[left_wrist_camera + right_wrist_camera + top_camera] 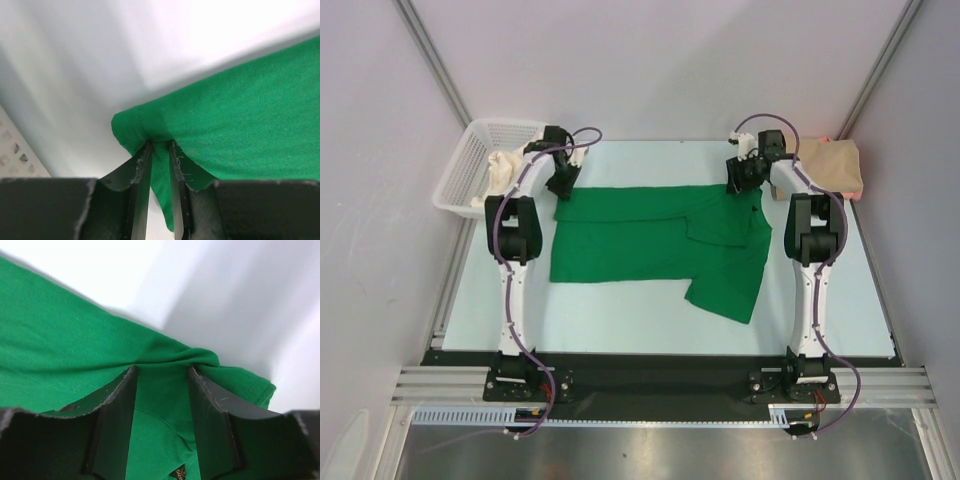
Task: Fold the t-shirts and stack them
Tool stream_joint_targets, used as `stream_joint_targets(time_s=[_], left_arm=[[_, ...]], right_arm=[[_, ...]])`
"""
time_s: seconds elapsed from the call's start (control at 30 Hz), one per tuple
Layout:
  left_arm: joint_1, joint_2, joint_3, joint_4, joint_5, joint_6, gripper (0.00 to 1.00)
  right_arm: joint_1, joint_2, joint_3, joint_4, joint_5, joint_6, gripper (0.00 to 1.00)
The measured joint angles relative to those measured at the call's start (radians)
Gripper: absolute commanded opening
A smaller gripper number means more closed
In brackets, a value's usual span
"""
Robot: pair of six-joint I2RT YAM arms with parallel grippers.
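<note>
Spread flat over the middle of the pale table [620, 315]: green t-shirt [630, 240], partly folded, far edge running from one gripper to the other, a sleeve flap at the near right angled toward the near edge. Being let go at the far-left corner by the left gripper [159, 143] — fingers slightly parted and opening, hemmed corner loose between them and bulging just past the tips. At the far-right corner, right gripper [162, 371] with fingers parted, cloth lying loose across the gap and puckered into a ridge at the tips; no squeeze visible there.

Folded at the far-right corner of the table: tan t-shirt [832, 165], just beside the right arm [810, 240], apart from the green one, with a thin pink edge [829, 139] peeking out at its far side. Off the far-left corner, a white mesh basket [470, 165], just beside the left arm [515, 230], with pale cloth [503, 165] inside.

Open room: bare table along the whole near side, between the shirt's hem and the black base rail [650, 375]; a narrow strip on the left between shirt edge and left arm; a band beyond the shirt's far edge up to the back wall [650, 70]. Tight on both flanks — side walls [370, 200] close, basket crowding the left wrist, tan shirt crowding the right.
</note>
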Motion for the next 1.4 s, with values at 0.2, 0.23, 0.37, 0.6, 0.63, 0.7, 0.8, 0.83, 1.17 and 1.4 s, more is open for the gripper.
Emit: stream_joint_targets(time_s=[0.2, 0.23, 0.37, 0.6, 0.63, 0.7, 0.8, 0.83, 1.17, 1.4], left_arm=[[-0.005, -0.011, -0.008, 0.043, -0.016, -0.002, 0.34], [-0.009, -0.021, -0.024, 0.053, -0.016, -0.004, 0.35], [-0.045, -0.134, -0.092, 0.066, -0.029, -0.023, 0.36], [-0.204, -0.517, -0.258, 0.133, -0.056, -0.046, 0.36], [-0.216, -0.563, -0.292, 0.141, -0.05, -0.047, 0.37], [-0.224, -0.676, -0.399, 0.159, -0.039, -0.047, 0.38], [-0.195, -0.787, -0.571, 0.168, 0.003, -0.055, 0.43], [-0.183, -0.801, -0.611, 0.164, 0.021, -0.062, 0.43], [-0.11, -0.832, -0.903, 0.093, 0.167, -0.099, 0.42], [-0.101, -0.894, -0.961, 0.115, 0.171, -0.108, 0.41]], right_arm=[[0.017, 0.022, 0.04, 0.029, 0.01, -0.008, 0.59], [0.018, 0.017, 0.04, 0.033, 0.01, -0.008, 0.61], [0.022, -0.064, -0.005, 0.051, 0.01, -0.01, 0.65], [0.034, -0.51, -0.332, 0.107, -0.014, -0.142, 0.66], [0.042, -0.595, -0.412, 0.113, -0.019, -0.189, 0.66], [0.062, -0.739, -0.55, 0.103, -0.038, -0.273, 0.64], [0.106, -0.914, -0.77, 0.077, -0.056, -0.394, 0.62], [0.12, -0.946, -0.825, 0.058, -0.058, -0.426, 0.61], [0.186, -1.316, -1.279, -0.242, -0.005, -0.775, 0.58], [0.2, -1.387, -1.342, -0.342, 0.009, -0.906, 0.54]])
